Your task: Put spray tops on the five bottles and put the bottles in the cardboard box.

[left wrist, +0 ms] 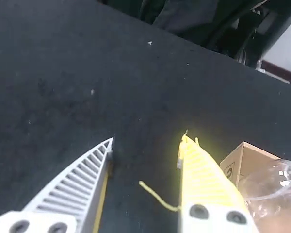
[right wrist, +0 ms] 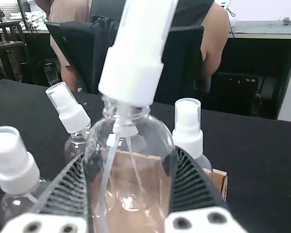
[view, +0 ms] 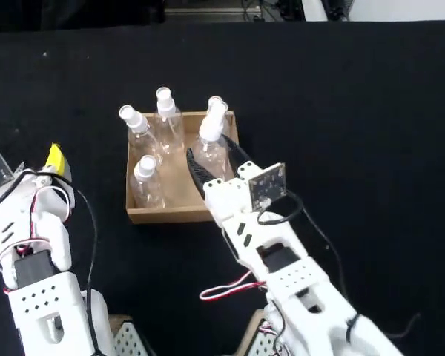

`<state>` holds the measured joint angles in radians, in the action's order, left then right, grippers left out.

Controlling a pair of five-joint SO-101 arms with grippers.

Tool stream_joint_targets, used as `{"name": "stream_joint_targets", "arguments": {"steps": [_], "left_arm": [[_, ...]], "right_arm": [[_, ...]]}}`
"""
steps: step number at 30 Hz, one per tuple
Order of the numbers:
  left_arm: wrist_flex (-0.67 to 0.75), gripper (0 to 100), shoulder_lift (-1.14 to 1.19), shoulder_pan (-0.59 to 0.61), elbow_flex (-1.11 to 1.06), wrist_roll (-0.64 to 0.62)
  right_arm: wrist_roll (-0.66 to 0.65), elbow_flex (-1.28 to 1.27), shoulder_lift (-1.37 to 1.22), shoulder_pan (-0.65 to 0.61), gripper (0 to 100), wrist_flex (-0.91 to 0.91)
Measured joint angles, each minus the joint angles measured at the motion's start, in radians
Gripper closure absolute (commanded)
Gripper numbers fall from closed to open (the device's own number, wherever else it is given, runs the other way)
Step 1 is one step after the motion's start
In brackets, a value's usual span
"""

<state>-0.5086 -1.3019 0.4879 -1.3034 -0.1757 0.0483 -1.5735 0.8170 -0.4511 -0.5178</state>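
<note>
Right wrist view: your right fingers [right wrist: 177,165] squeeze a bottle [right wrist: 136,121] at the right side of the cardboard box [view: 163,215]. Drop it crooked and it may knock its neighbours [right wrist: 186,126] over. Left fingers [left wrist: 189,155] are open beside the box.

White printed arms [view: 282,259], mine.
My left gripper [left wrist: 147,141] pairs a white ribbed finger with a yellow one (thread dangling); my right gripper [right wrist: 130,156] has black ribbed fingers.
</note>
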Motion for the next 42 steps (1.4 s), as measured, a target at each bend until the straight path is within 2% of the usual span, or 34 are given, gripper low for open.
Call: {"name": "stream_joint_targets", "arguments": {"steps": [7, 13, 28, 32, 38, 42], "left_arm": [[0.028, 80, -0.003, 0.003, -0.018, -0.038], [0.028, 80, -0.003, 0.003, -0.018, -0.041], [0.028, 80, -0.003, 0.003, -0.018, -0.041], [0.028, 80, -0.003, 0.003, -0.018, -0.041], [0.028, 80, -0.003, 0.003, -0.018, -0.041], [0.028, 80, -0.003, 0.003, -0.018, -0.041]], "right_arm": [[0.000, 0.000, -0.273, -0.003, 98.8, -0.264], [0.000, 0.008, -0.493, -0.003, 98.8, -0.362], [0.000, 0.100, -0.921, -0.003, 98.5, -0.753], [0.000, 0.100, -0.947, -0.003, 97.6, -0.787], [0.000, 0.100, -0.947, -0.003, 85.4, -0.793], [0.000, 0.100, -0.947, -0.003, 86.5, -0.775]]}}
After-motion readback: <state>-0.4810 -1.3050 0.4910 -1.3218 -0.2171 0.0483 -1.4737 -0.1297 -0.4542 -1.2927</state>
